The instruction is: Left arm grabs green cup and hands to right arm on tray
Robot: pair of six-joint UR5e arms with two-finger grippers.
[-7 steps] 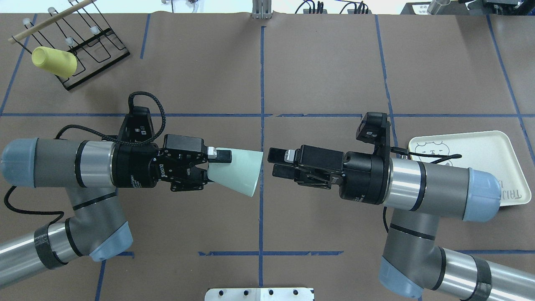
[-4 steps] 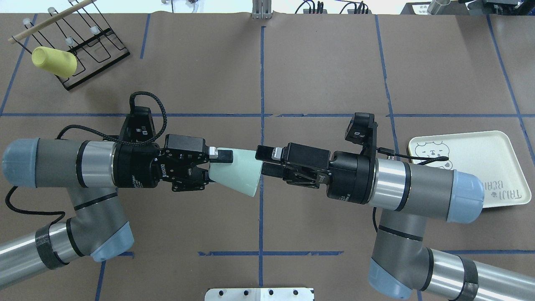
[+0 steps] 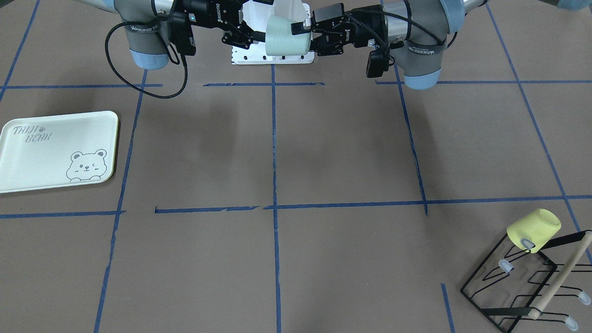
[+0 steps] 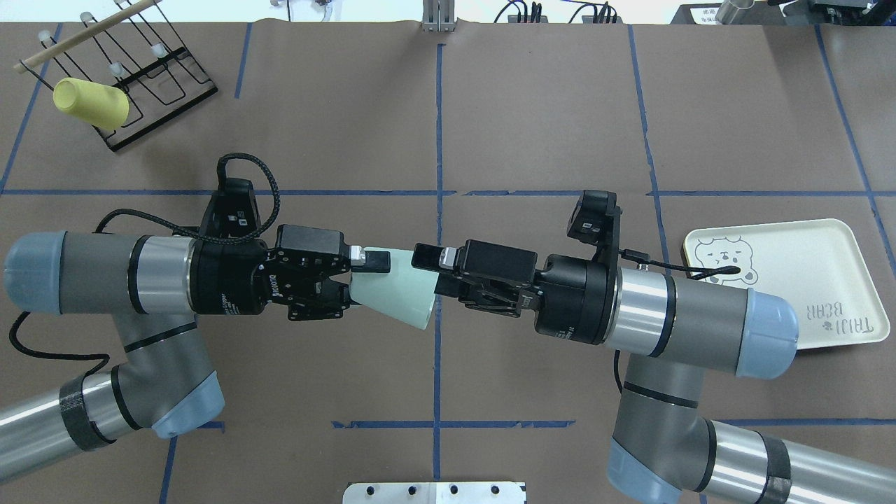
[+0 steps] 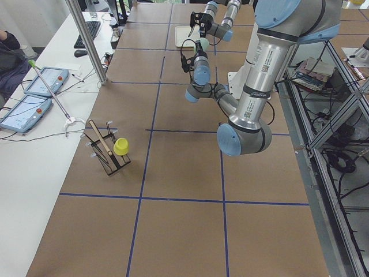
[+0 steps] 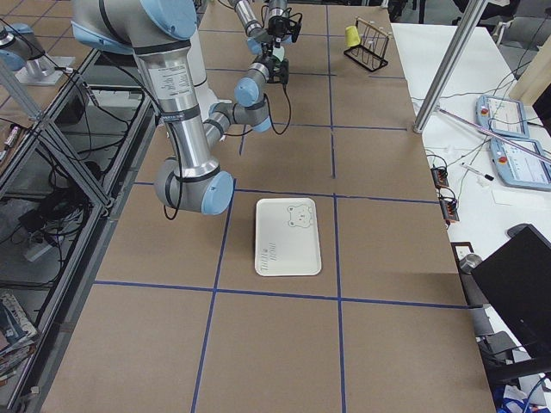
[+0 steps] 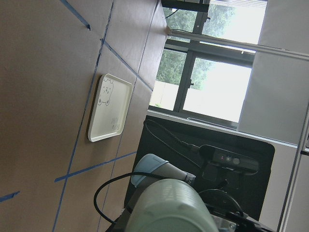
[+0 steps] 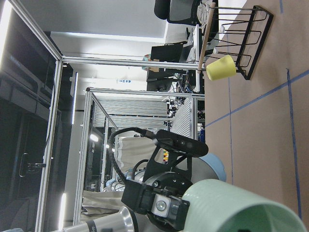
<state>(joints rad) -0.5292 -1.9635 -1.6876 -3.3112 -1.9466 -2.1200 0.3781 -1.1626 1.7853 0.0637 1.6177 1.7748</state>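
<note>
The green cup point(image 4: 402, 294) lies on its side in mid-air over the table's middle, its mouth toward the right arm. My left gripper point(image 4: 364, 280) is shut on its narrow base end. My right gripper point(image 4: 430, 273) is open, its fingers set around the cup's mouth rim, one finger over the top of the wall. The front view shows the cup point(image 3: 284, 41) between my left gripper point(image 3: 303, 37) and right gripper point(image 3: 252, 34). The tray point(image 4: 805, 280) lies flat at the table's right, partly under the right arm, with nothing on it point(image 3: 41, 157).
A yellow cup point(image 4: 91, 103) hangs on a black wire rack point(image 4: 161, 84) at the far left corner; both show in the front view, cup point(image 3: 534, 230) and rack point(image 3: 522, 286). A white mounting plate point(image 4: 434, 492) sits at the near edge. Blue tape lines cross the brown table.
The right arm has moved left toward the cup, and its open fingers have gone from a gap away to overlapping the cup's mouth. The left arm and cup have stayed put.
</note>
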